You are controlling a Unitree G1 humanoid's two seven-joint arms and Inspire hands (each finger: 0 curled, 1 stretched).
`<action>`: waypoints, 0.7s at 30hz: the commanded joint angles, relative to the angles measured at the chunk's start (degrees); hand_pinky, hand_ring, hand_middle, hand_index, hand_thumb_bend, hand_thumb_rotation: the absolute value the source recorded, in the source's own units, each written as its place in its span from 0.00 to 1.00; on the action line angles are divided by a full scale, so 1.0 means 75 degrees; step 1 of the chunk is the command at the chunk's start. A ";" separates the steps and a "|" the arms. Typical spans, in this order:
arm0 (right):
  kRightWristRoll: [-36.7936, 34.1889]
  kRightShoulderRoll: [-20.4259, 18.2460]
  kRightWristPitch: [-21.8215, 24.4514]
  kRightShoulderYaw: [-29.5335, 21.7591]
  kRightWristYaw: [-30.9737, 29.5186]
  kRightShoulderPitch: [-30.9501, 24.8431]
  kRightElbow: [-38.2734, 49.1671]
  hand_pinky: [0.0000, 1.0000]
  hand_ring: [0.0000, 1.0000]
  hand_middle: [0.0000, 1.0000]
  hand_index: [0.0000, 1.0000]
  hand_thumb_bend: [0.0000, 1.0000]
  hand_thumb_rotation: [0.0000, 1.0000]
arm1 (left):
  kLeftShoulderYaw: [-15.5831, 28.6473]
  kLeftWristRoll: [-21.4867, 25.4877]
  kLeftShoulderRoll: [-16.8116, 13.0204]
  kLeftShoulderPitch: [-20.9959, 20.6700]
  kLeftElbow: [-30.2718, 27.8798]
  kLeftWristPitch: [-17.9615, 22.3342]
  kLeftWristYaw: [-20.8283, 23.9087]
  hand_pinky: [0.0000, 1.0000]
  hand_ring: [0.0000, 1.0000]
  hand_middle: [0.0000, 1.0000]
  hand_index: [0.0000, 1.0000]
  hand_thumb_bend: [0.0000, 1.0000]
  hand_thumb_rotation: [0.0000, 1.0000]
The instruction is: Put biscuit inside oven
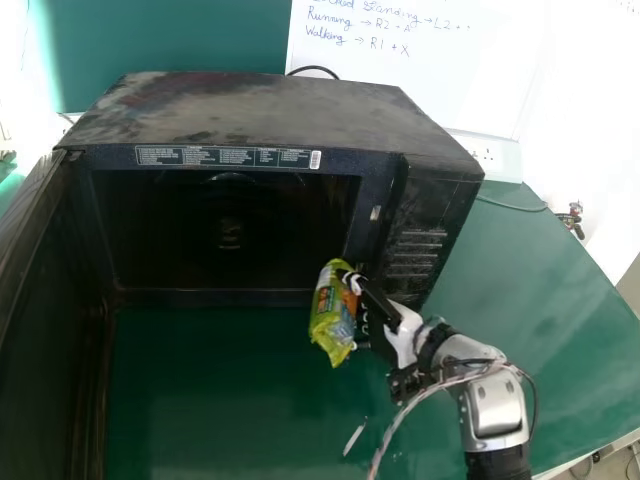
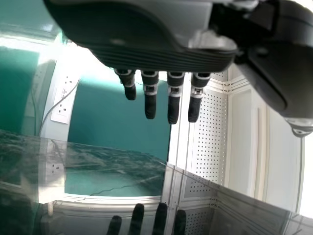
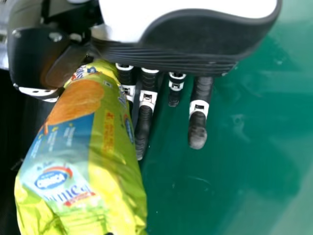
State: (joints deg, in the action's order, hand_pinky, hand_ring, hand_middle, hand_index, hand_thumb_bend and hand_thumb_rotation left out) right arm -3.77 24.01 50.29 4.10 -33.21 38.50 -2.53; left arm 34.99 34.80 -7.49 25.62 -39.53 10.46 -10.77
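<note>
In the head view my right hand [image 1: 377, 318] is at the front right corner of the black oven [image 1: 270, 115], holding the yellow-green biscuit packet [image 1: 333, 312] just outside the oven's open front. The right wrist view has the packet [image 3: 83, 156] between the thumb and fingers of my right hand [image 3: 144, 115]; some fingers stand nearly straight beside it. In the left wrist view my left hand [image 2: 174, 98] has its fingers straight and holds nothing, above a shiny surface that mirrors them.
The oven door [image 1: 45, 300] stands swung out at the left. The oven rests on a green table [image 1: 560, 300]. A whiteboard [image 1: 410, 60] and a wall socket [image 1: 487, 155] are behind it; cables run along the right arm.
</note>
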 commanded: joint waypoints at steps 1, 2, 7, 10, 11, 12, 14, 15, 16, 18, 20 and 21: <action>-0.0082 -0.0231 0.0046 0.0347 -0.0056 0.0089 -0.0160 0.18 0.22 0.48 0.46 0.53 0.00 | -0.0006 -0.0084 0.0017 0.0037 0.0050 0.0091 0.0028 0.97 0.91 0.91 0.90 0.95 0.96; -0.0068 -0.0249 0.0039 0.0411 -0.0028 0.0131 -0.0174 0.26 0.27 0.48 0.46 0.53 0.00 | -0.0013 -0.0088 0.0021 0.0035 0.0056 0.0105 0.0016 0.97 0.91 0.91 0.90 0.95 0.95; -0.0060 -0.0377 0.0138 0.0613 0.0141 0.0358 -0.0182 0.21 0.24 0.47 0.46 0.53 0.00 | -0.0058 -0.0119 0.0011 0.0030 0.0088 0.0166 -0.0080 0.97 0.92 0.92 0.91 0.94 0.96; -0.0072 -0.0403 0.0113 0.0749 0.0124 0.0445 -0.0074 0.16 0.20 0.49 0.46 0.53 0.00 | -0.0112 -0.0146 0.0029 0.0001 0.0104 0.0194 -0.0091 0.97 0.92 0.92 0.90 0.94 0.96; -0.0061 -0.0413 0.0112 0.0792 0.0140 0.0454 -0.0020 0.18 0.21 0.49 0.46 0.53 0.00 | -0.0129 -0.0158 0.0030 -0.0014 0.0119 0.0202 -0.0089 0.97 0.92 0.92 0.90 0.94 0.96; -0.0046 -0.0422 0.0116 0.0839 0.0162 0.0451 0.0045 0.18 0.21 0.50 0.46 0.53 0.00 | -0.0141 -0.0160 0.0023 -0.0028 0.0139 0.0210 -0.0096 0.97 0.92 0.92 0.89 0.94 0.96; -0.0068 -0.0446 0.0161 0.0882 0.0186 0.0416 0.0161 0.18 0.21 0.50 0.46 0.53 0.00 | -0.0163 -0.0187 0.0013 -0.0054 0.0164 0.0215 -0.0089 0.97 0.92 0.92 0.89 0.94 0.96; -0.0096 -0.0458 0.0205 0.0890 0.0180 0.0407 0.0185 0.18 0.21 0.50 0.46 0.53 0.00 | -0.0175 -0.0212 0.0012 -0.0065 0.0169 0.0216 -0.0080 0.97 0.92 0.92 0.89 0.94 0.96; -0.0123 -0.0467 0.0264 0.0895 0.0166 0.0409 0.0200 0.19 0.23 0.51 0.46 0.53 0.00 | -0.0185 -0.0233 0.0011 -0.0075 0.0172 0.0217 -0.0076 0.97 0.92 0.92 0.89 0.94 0.96; -0.0144 -0.0494 0.0341 0.0914 0.0159 0.0433 0.0193 0.27 0.30 0.51 0.44 0.53 0.00 | -0.0197 -0.0263 0.0010 -0.0099 0.0203 0.0231 -0.0084 0.97 0.93 0.92 0.88 0.94 0.96; -0.0112 -0.0508 0.0302 0.0961 0.0168 0.0453 0.0173 0.30 0.33 0.51 0.44 0.53 0.00 | -0.0184 -0.0291 -0.0003 -0.0111 0.0245 0.0254 -0.0105 0.98 0.93 0.92 0.88 0.94 0.96; -0.0109 -0.0522 0.0264 0.0964 0.0168 0.0462 0.0138 0.30 0.33 0.51 0.44 0.53 0.00 | -0.0179 -0.0290 -0.0008 -0.0110 0.0261 0.0272 -0.0130 0.99 0.93 0.92 0.88 0.94 0.96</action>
State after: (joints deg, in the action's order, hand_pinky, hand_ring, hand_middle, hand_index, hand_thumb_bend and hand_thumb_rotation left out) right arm -3.84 20.86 51.81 10.31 -31.40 41.91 -1.25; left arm 33.96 33.06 -7.42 24.55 -38.01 11.57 -11.37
